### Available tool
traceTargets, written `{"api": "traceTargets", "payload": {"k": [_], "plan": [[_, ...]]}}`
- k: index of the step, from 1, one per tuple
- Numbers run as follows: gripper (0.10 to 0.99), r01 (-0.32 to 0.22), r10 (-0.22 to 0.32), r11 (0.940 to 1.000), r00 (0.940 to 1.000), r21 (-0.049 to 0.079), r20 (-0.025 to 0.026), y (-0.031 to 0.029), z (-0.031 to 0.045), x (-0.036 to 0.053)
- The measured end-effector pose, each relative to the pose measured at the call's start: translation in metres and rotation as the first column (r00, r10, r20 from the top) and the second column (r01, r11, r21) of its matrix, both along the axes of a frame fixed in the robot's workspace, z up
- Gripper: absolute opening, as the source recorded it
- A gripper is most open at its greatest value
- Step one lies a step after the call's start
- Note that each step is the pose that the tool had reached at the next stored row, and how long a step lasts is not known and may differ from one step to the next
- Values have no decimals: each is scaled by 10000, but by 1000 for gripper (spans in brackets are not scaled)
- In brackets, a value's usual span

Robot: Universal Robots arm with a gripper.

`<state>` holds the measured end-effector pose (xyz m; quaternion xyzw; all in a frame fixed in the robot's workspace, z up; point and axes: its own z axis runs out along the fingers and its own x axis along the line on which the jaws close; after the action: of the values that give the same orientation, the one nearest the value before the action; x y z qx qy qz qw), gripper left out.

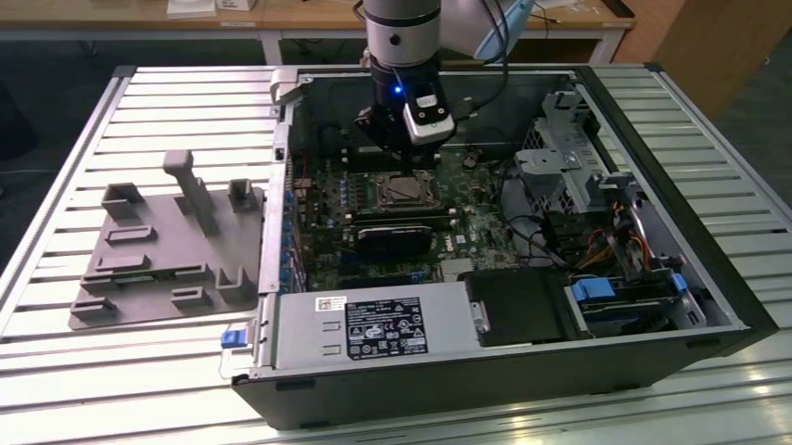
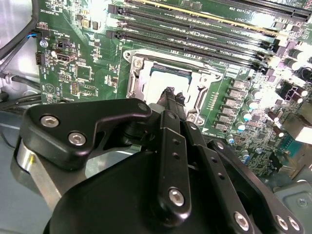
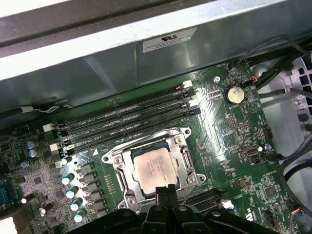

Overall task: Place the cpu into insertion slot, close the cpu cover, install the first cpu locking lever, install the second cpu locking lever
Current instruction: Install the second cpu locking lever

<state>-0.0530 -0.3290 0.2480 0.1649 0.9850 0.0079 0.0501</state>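
In the open black PC case (image 1: 693, 306), the small flat square silver-grey cpu (image 3: 155, 168) already sits in the silvery-rimmed insertion slot (image 3: 122, 192), thin metal cpu cover (image 3: 181, 134) closed around it. Black gripper (image 3: 165, 191) is at the socket's edge, tips just off the chip; looks pinched together, holding nothing. Chip is light, rigid, fragile: handle by edges only.

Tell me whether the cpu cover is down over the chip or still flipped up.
Down. In the first wrist view the cpu cover lies flat around the cpu, whose silver top shows through its window in the insertion slot.
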Motion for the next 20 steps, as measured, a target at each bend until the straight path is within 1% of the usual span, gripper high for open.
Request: {"api": "traceTargets", "payload": {"k": [4,8,12,16,20], "plan": [[106,-1,1,10000,10000,1,0,0,0,0],[106,0,0,10000,10000,-1,-1,-25,1,0],[106,0,0,10000,10000,1,0,-96,0,0],[106,0,0,10000,10000,4,-1,-188,-1,0],[106,-4,4,10000,10000,64,0,-263,-5,0]]}}
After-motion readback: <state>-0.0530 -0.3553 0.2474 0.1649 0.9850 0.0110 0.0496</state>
